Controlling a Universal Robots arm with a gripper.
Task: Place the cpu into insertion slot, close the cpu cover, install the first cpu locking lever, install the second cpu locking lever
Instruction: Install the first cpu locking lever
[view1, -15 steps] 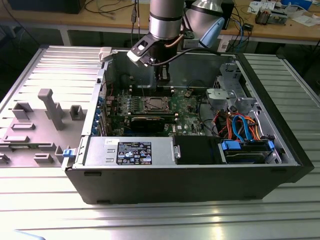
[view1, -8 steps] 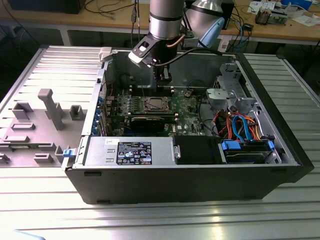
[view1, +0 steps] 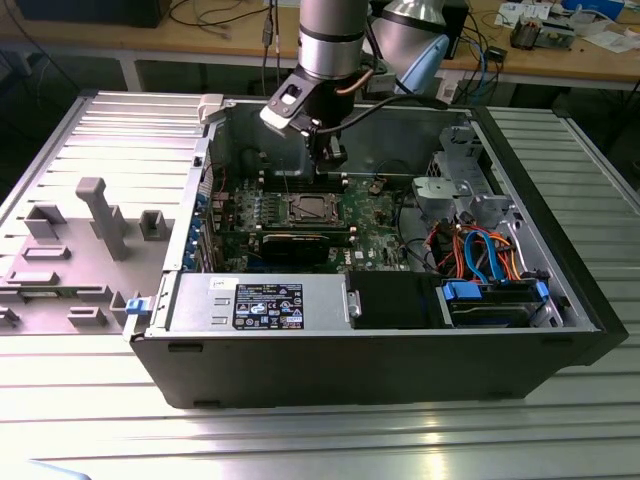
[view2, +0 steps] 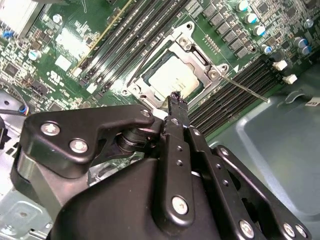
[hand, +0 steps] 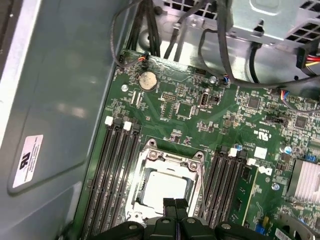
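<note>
The cpu (view2: 172, 80) (hand: 161, 187) lies flat in the insertion slot (view1: 308, 208) on the green board, its pale metal top showing. The cpu cover (view2: 199, 59) (hand: 170, 161), a silvery frame, lies down around it. One thin locking lever (view2: 245, 88) sticks out slantwise over the memory slots beside the socket. My gripper (view2: 177, 98) (hand: 175, 204) (view1: 328, 155) hangs above the socket's edge, just short of the cpu. Its black fingertips are shut together with nothing between them.
Long black memory slots (hand: 117, 170) flank the socket on both sides. A black graphics card (view1: 300, 243) and the power supply (view1: 265, 300) lie toward the case's front. Coloured cables (view1: 480, 250) and a drive cage fill the exterior view's right. The case walls (view1: 215, 140) enclose the board.
</note>
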